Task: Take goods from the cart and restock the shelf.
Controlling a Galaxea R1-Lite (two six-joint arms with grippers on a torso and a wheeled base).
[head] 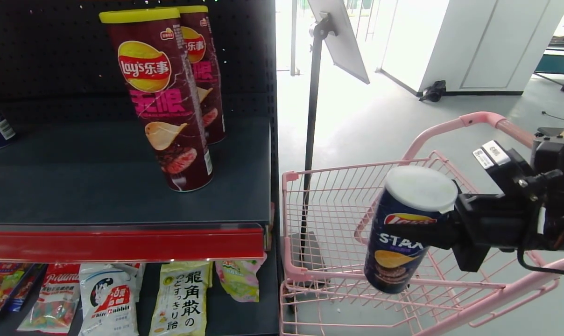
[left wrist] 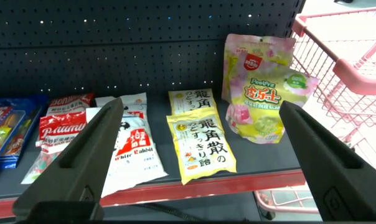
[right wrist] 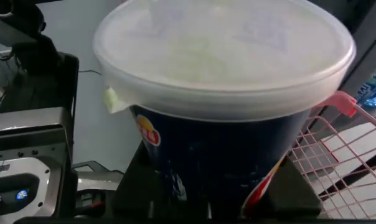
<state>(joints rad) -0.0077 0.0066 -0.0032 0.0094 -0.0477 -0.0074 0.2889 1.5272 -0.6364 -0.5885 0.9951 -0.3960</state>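
Head view: two red chip cans stand upright on the shelf; to the right, over the pink cart, the right gripper clamps a blue chip can, slightly tilted. In the left wrist view the left gripper gapes wide, holding nothing, before snack bags on a lower shelf.

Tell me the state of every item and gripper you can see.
Blue can, lid on, tilted, held in the air.
Right gripper, shut on the blue can.
Left gripper, open, holding nothing.
Front red can, upright on shelf, lid on.
Back red can, upright, lid on.
Green bag, standing, leaning back.
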